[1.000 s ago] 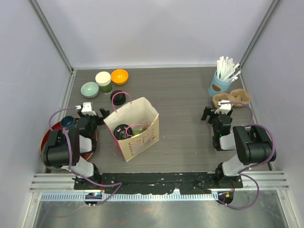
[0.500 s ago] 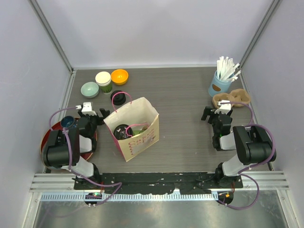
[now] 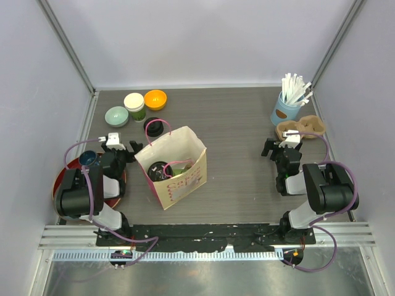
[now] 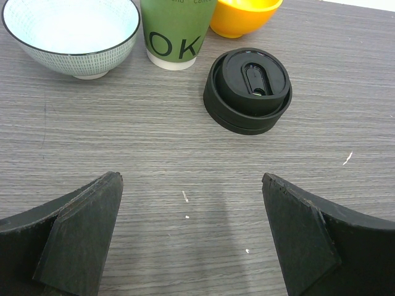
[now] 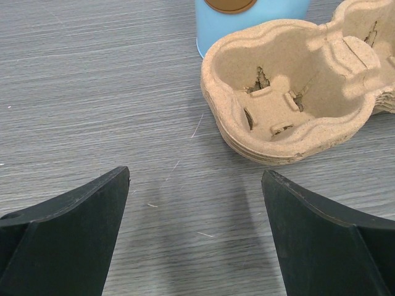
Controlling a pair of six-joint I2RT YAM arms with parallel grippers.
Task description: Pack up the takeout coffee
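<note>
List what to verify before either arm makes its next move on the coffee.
1. Left gripper open and holding nothing: ok.
2. Right gripper open and holding nothing: ok.
3. Green cup capped: not ok. Its top shows white from above, and a black lid lies apart from it, ahead of the left gripper.
4. Paper bag upright, mouth open: ok.
5. Bag contents: cannot tell. Only dark and green shapes show inside.
6. Cup carrier ahead of the right gripper, wells empty: ok.
</note>
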